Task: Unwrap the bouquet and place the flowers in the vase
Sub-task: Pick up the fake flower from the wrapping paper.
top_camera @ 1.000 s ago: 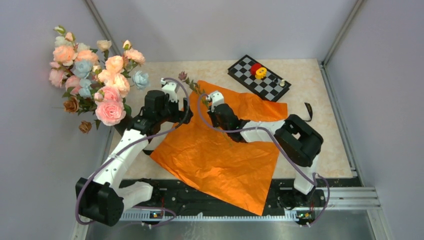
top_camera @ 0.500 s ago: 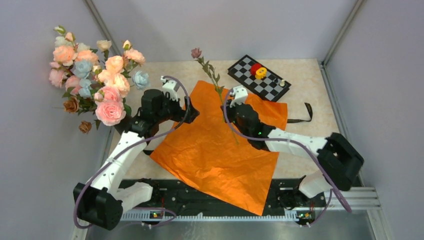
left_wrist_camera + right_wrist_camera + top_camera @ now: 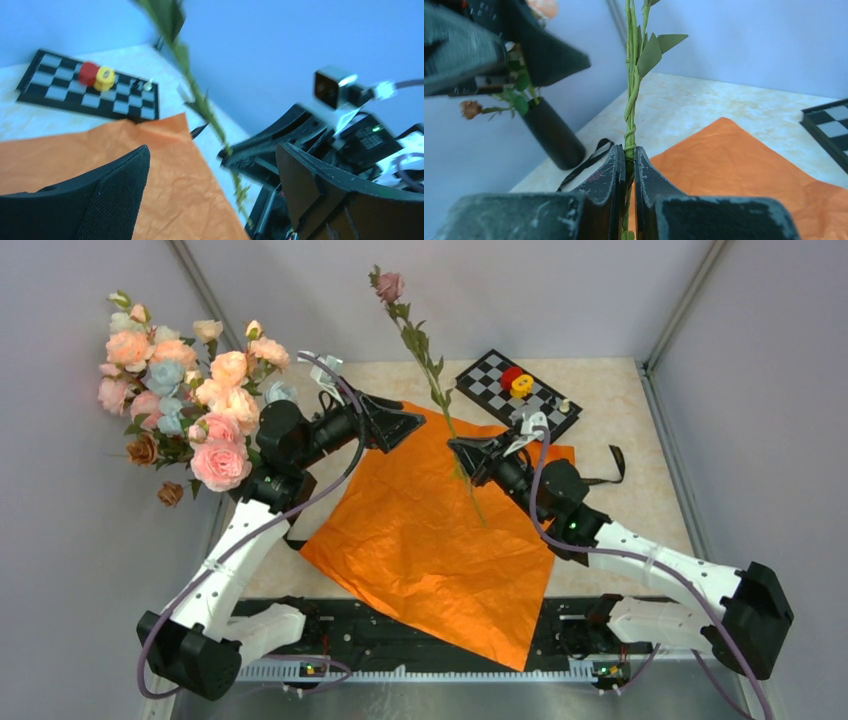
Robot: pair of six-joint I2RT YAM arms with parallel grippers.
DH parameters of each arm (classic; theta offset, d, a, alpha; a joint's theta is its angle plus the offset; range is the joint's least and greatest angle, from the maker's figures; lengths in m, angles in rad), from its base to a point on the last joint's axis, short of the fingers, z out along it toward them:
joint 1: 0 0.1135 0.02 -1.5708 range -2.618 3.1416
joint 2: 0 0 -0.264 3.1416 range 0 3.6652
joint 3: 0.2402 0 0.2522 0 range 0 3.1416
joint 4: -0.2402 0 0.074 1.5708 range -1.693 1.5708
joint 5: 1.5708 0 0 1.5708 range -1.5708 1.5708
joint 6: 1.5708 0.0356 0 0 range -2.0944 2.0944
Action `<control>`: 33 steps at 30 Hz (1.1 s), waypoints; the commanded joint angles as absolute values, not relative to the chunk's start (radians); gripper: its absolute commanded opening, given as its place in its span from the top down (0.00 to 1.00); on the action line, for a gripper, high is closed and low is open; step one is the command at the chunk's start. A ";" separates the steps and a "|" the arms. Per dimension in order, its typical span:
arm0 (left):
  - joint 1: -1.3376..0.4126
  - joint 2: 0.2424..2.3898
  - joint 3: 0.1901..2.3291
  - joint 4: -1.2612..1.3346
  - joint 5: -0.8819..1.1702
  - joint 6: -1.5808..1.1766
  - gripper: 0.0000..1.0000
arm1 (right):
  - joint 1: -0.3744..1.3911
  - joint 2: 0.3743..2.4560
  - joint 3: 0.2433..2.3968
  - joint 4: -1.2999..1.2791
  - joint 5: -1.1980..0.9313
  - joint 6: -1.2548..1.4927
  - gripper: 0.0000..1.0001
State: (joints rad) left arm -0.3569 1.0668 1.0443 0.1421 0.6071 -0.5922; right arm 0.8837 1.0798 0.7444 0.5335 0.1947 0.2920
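My right gripper (image 3: 463, 454) (image 3: 629, 152) is shut on the thin green stem (image 3: 631, 100) of one flower, held upright above the paper. Its mauve bloom (image 3: 388, 285) is high against the back wall, and the stem's lower end hangs below the jaws. The left gripper (image 3: 408, 424) (image 3: 210, 185) is open, raised, and points at the stem (image 3: 200, 100) from the left without touching it. The black vase (image 3: 551, 132) stands at the left edge with many pastel flowers (image 3: 190, 390) in it. The orange wrapping paper (image 3: 430, 540) lies spread flat.
A black ribbon (image 3: 610, 465) lies loose on the table right of the paper, and another strip (image 3: 584, 165) lies near the vase. A small chessboard (image 3: 520, 392) with a red and yellow piece sits at the back right. Walls close in on both sides.
The right gripper has lifted the stem off the paper and swung it upright while moving right. The left gripper rose and turned toward the stem, still open.
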 commanded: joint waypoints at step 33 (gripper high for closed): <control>-0.379 1.108 1.167 0.202 0.489 -0.708 0.83 | 0.900 1.071 0.801 0.558 -0.116 0.275 1.00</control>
State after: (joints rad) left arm -0.3779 1.1221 1.1313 0.1932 0.5034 -0.7101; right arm 0.8841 1.0756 0.7483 0.5308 -0.1040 0.2890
